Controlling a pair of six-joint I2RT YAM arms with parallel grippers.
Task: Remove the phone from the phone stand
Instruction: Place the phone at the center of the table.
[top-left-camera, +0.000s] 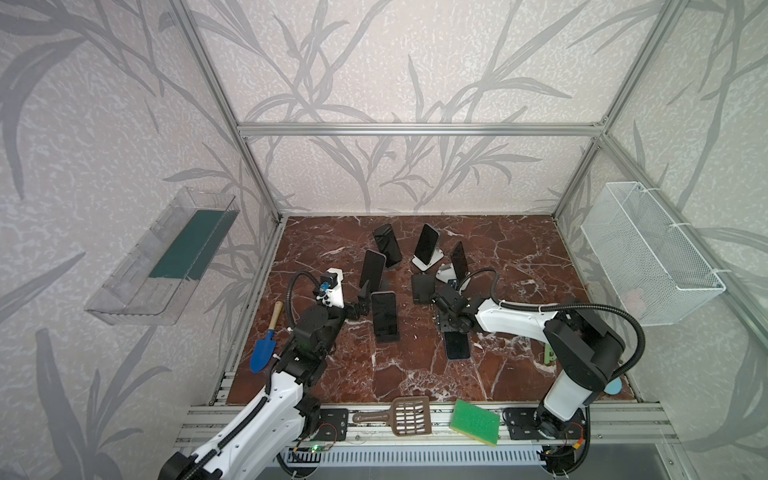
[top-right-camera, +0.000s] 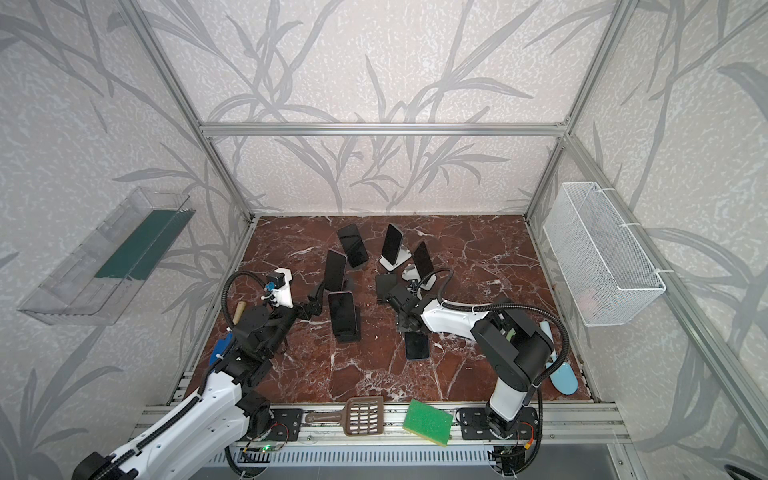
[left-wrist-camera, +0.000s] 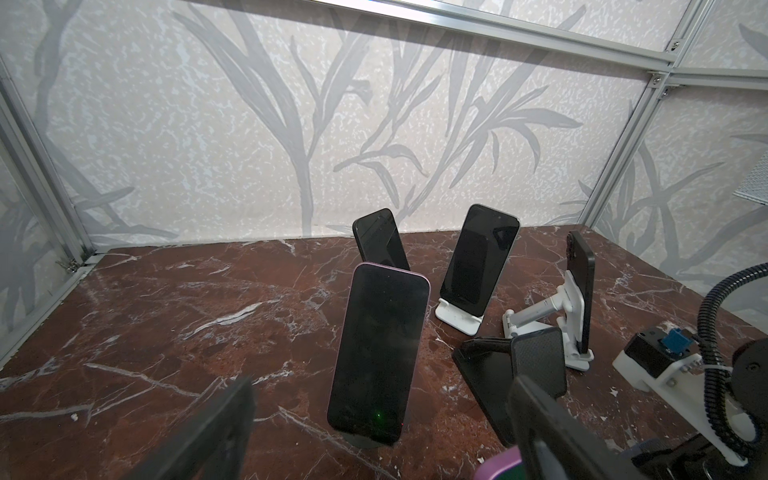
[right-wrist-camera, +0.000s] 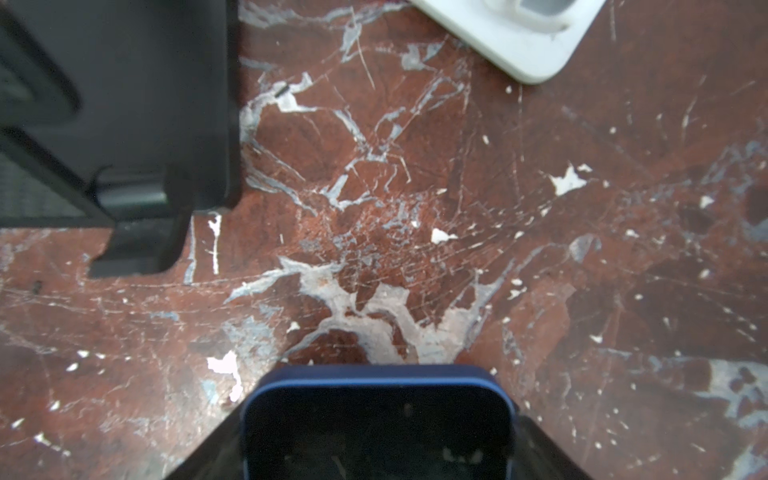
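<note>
One blue phone (right-wrist-camera: 378, 419) sits clamped in the right hand (top-left-camera: 453, 330).

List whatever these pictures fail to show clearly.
- Blue phone: cut off by the picture edge, right wrist view.
- Rear phone: lower half hidden behind the purple-edged phone, left wrist view.
- Left fingers: blurred, too close, left wrist view.
- Pale thing in the wire basket: too small, top view.

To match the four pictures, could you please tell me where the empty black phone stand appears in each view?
In a top view: empty black stand at mid-table, among the phones.
In a top view: same spot.
Left wrist: in front of the white jointed stand, at.
Right wrist: close up, its lip on the marble.
Shared landmark: the white jointed stand beside it.
</note>
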